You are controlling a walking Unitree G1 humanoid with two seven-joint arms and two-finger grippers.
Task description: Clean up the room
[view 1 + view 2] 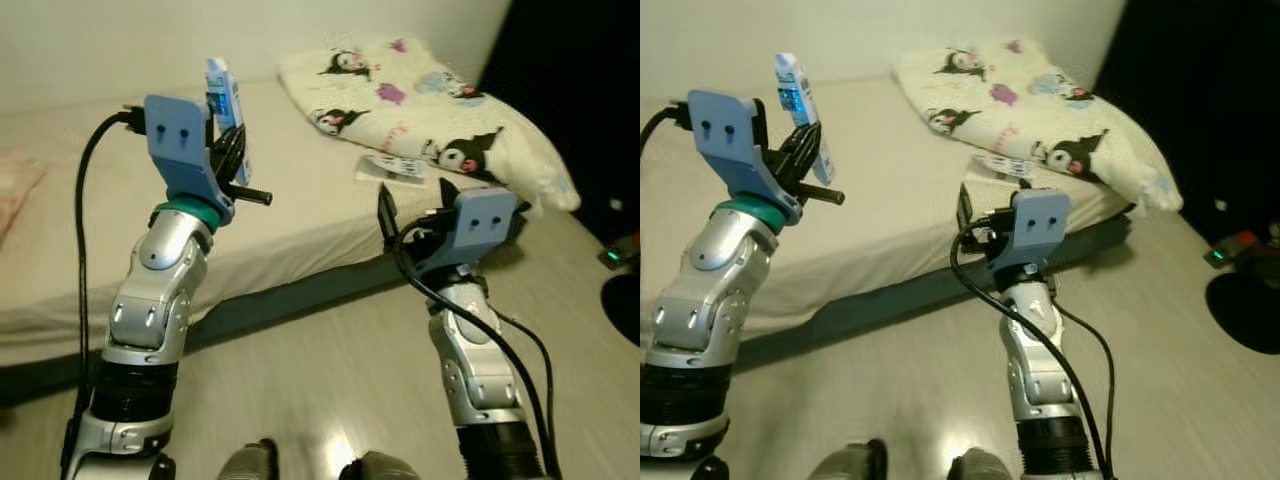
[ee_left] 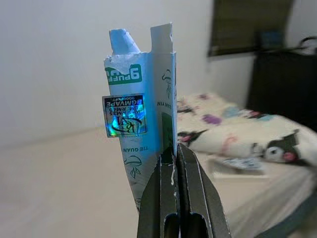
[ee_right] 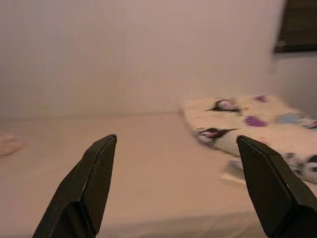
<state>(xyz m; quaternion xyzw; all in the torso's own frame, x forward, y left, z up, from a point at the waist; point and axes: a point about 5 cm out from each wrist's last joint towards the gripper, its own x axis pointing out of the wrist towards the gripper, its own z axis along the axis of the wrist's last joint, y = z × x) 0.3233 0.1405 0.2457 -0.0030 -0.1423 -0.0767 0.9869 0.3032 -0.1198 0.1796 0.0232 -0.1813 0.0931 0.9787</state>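
My left gripper (image 2: 176,151) is raised over the bed and is shut on a torn white, blue and green carton (image 2: 143,124) with a shiny sticker. The carton (image 1: 224,92) stands upright above the fingers. My right gripper (image 3: 176,141) is open with nothing between its fingers. It hangs lower (image 1: 415,200), at the near edge of the mattress (image 1: 300,225). A flat white printed packet (image 1: 392,166) lies on the mattress just beyond the right gripper, beside a folded blanket.
The folded cream blanket (image 1: 430,100) with cartoon prints lies on the mattress's far right corner. A pink cloth (image 1: 15,185) sits at the left edge. Pale wooden floor (image 1: 330,380) runs below. A dark area with a small green light (image 1: 612,256) is on the right.
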